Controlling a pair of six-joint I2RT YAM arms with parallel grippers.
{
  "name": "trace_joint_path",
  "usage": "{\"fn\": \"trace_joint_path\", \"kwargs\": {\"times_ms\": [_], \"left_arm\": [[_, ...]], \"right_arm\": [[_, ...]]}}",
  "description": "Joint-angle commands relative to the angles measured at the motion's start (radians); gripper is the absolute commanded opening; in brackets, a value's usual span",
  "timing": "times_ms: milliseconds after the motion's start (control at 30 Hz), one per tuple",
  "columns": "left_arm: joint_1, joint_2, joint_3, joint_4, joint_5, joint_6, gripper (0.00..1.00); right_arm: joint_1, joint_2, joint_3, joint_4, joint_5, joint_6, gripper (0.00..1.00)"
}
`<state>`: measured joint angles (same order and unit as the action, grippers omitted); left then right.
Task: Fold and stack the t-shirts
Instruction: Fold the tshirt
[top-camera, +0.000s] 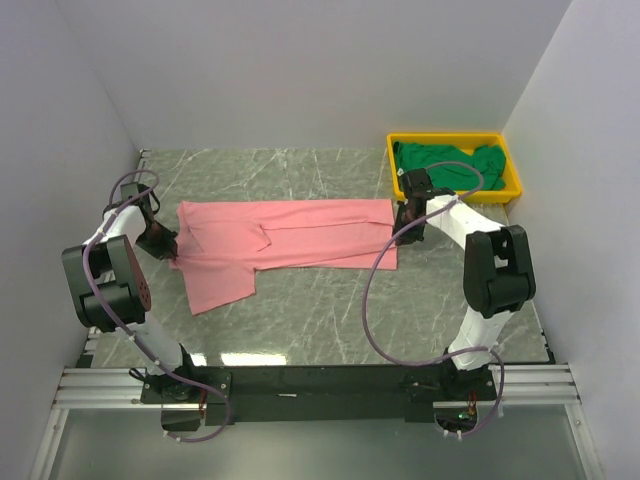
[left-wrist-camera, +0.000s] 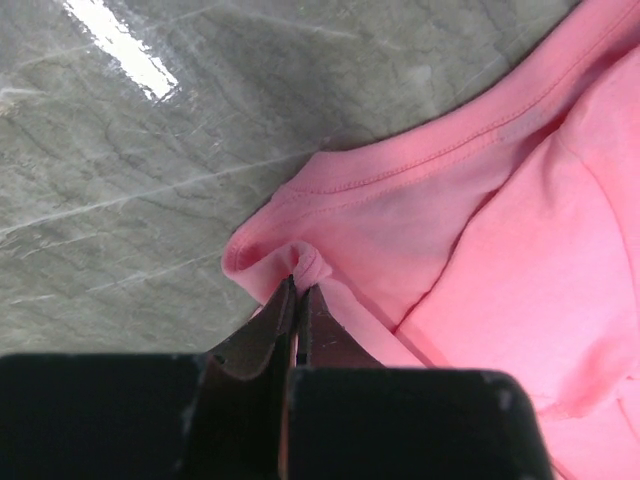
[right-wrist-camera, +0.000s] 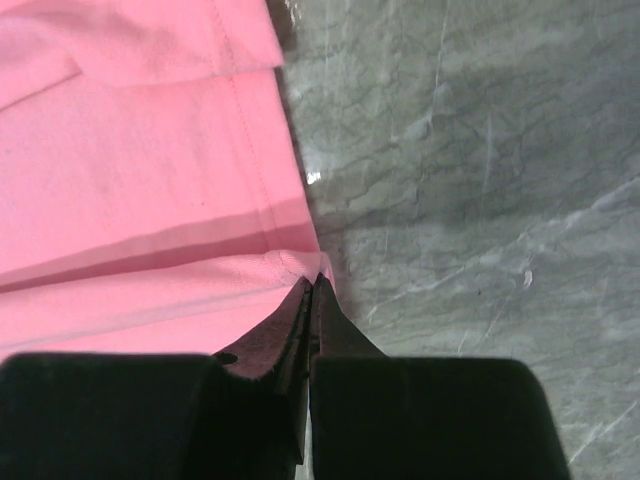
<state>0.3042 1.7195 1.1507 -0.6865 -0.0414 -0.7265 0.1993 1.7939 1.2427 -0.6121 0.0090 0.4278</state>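
The right arm (top-camera: 458, 213) hides part of the green shirt (top-camera: 452, 159) from us; both wrist views crop the pink shirt (left-wrist-camera: 500, 230).

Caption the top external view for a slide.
Left end effector and right end effector pinch opposite ends of the pink t-shirt; green t-shirt lies in yellow tray.

Plain pink shirt (top-camera: 290, 235), green shirt (top-camera: 452, 158), yellow tray (top-camera: 445, 138), grey-veined tabletop (top-camera: 330, 310)

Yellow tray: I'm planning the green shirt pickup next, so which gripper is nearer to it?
Right. The right gripper pinches the pink shirt close beside the yellow tray; the left gripper holds its opposite end, far away.
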Motion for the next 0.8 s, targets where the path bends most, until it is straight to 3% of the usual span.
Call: {"fn": "trace_joint_path", "kwargs": {"times_ms": [0, 600, 700, 767], "left_arm": [[0.006, 0.006, 0.043, 0.038, 0.012, -0.014, 0.01], [0.007, 0.017, 0.02, 0.11, 0.023, -0.01, 0.02], [0.006, 0.019, 0.007, 0.127, 0.02, -0.005, 0.08], [0.006, 0.012, 0.0, 0.131, 0.017, -0.002, 0.18]], "right_arm": [[-0.02, 0.018, 0.029, 0.051, 0.034, -0.014, 0.0], [-0.021, 0.048, 0.001, 0.11, 0.025, -0.02, 0.02], [-0.021, 0.056, 0.0, 0.112, 0.028, -0.023, 0.02], [-0.023, 0.061, -0.002, 0.112, 0.028, -0.023, 0.06]]}}
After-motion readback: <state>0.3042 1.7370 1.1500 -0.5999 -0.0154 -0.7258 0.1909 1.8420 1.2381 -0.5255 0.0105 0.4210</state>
